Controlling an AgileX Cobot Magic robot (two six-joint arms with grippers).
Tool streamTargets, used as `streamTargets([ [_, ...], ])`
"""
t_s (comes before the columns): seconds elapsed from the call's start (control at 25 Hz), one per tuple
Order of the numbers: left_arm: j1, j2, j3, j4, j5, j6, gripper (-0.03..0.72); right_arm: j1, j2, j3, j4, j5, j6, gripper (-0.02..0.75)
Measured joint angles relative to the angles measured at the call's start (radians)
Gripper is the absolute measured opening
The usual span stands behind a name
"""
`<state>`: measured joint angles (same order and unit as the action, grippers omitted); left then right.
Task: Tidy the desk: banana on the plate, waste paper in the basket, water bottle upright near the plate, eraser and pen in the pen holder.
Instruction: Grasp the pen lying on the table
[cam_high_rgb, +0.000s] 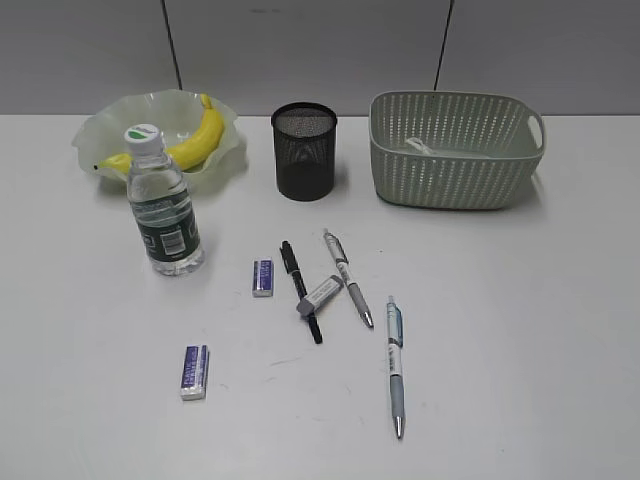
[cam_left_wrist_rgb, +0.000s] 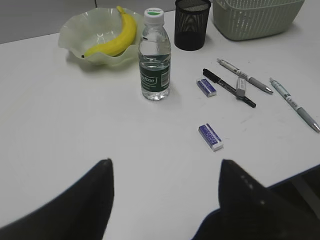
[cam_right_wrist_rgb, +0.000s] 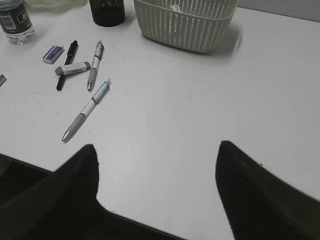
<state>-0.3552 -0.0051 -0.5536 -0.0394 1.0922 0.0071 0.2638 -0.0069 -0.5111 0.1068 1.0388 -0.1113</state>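
White counter (cam_high_rgb: 520, 330), half tidied: erasers and pens lie loose before the pen holder (cam_high_rgb: 304, 150).
Both arms' fingers spread, empty; the nearest eraser (cam_left_wrist_rgb: 210, 136) lies ahead-right of the left fingers (cam_left_wrist_rgb: 95, 195), long axis slanting.

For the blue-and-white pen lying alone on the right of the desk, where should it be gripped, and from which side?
Probably mid-barrel on the blue-and-white pen, coming straight down from above with the fingers across its width. It lies flat on the desk, apart from the other pens and erasers, so both long sides are free. The right end effector, open, looks nearer to it.
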Motion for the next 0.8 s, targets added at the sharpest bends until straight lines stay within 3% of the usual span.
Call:
streamTargets([
  [0.8,0.000,0.000,0.015,-0.015,-0.031,0.027,0.489,0.000,0.000,0.000,0.004,-0.002,0.000,0.573],
])
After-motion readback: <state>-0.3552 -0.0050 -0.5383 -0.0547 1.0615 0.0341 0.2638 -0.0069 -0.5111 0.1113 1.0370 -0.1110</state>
